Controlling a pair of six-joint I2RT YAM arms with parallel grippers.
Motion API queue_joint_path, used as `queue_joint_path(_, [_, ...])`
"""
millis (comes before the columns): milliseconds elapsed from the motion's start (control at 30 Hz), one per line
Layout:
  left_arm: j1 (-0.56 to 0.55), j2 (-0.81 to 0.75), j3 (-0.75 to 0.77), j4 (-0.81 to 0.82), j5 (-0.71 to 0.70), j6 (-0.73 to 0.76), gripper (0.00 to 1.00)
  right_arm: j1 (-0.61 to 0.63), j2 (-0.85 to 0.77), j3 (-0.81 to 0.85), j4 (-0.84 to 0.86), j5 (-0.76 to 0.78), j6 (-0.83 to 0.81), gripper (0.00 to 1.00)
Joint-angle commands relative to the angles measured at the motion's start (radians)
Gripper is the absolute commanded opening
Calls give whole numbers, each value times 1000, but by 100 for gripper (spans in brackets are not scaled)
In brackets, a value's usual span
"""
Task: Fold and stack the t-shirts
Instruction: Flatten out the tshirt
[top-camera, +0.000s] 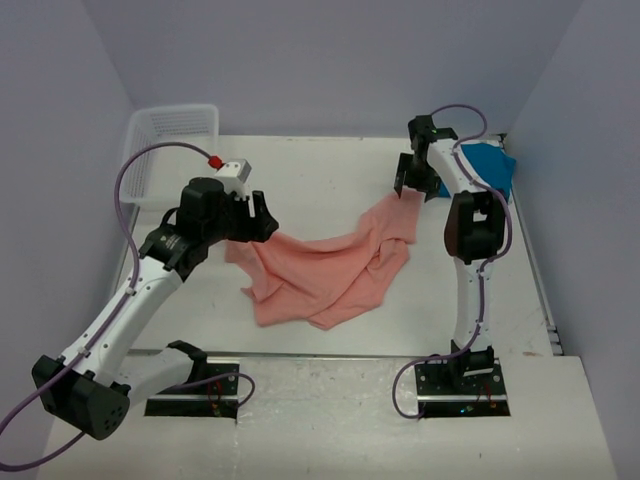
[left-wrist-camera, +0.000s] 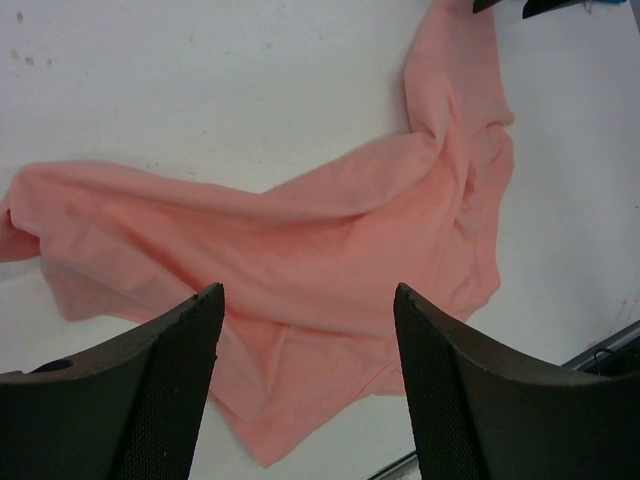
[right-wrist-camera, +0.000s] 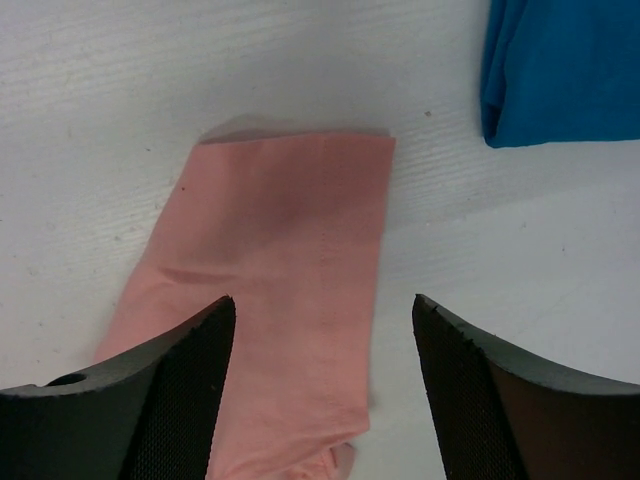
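The salmon-pink t-shirt (top-camera: 330, 268) lies crumpled and stretched across the middle of the table, one narrow end reaching toward the back right. My left gripper (top-camera: 257, 224) hovers over its left edge, open, with only cloth (left-wrist-camera: 300, 250) lying flat below the fingers (left-wrist-camera: 170, 385). My right gripper (top-camera: 408, 186) hangs over the shirt's far end (right-wrist-camera: 290, 260), open as well, and nothing sits between its jaws. The teal-blue t-shirt (top-camera: 493, 166) rests folded at the back right, partly hidden behind the right arm; its corner (right-wrist-camera: 560, 70) shows in the right wrist view.
A white mesh basket (top-camera: 168, 140) stands at the back left corner. Walls close the table on the left, back and right. The two arm bases (top-camera: 455, 380) sit on the near edge.
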Motion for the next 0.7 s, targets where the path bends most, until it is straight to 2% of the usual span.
queue_joint_path(0, [-5,-11,-20,32,61,26,69,-16,-6,-4,58,24,-44,73])
queue_joint_path(67, [-7,-5,-26,34,61,25,69,-17,3,8,55,33,-37,72])
queue_joint_path(167, [-19,12,-55,69,75,12,69,-13,-65,-88,127,49,5,72])
queue_joint_path(200, [-33,21,-77,83,83,3,66,-2,-138,-181,207,43,16,69])
queue_joint_path(233, [-42,41,-86,106,84,-3,61,4,-179,-229,251,38,19,54])
queue_joint_path(267, [-53,54,-97,119,83,-9,40,18,-214,-271,291,32,22,39])
queue_joint_path(300, [-81,66,-109,132,72,-18,22,24,-274,-333,347,12,27,16])
queue_joint_path(333, [-97,90,-109,143,63,-20,9,30,-298,-351,361,-2,27,0])
queue_joint_path(367, [-112,101,-109,144,51,-23,0,46,-320,-366,369,-12,26,0])
queue_joint_path(533, [-214,130,-95,143,-20,-52,0,104,-435,-449,369,-12,22,0])
queue_joint_path(633, [-270,126,-103,92,-84,-72,0,155,-564,-536,382,-44,38,0])
queue_joint_path(667, [-298,127,-105,65,-157,-101,9,181,-590,-591,388,-66,54,0])
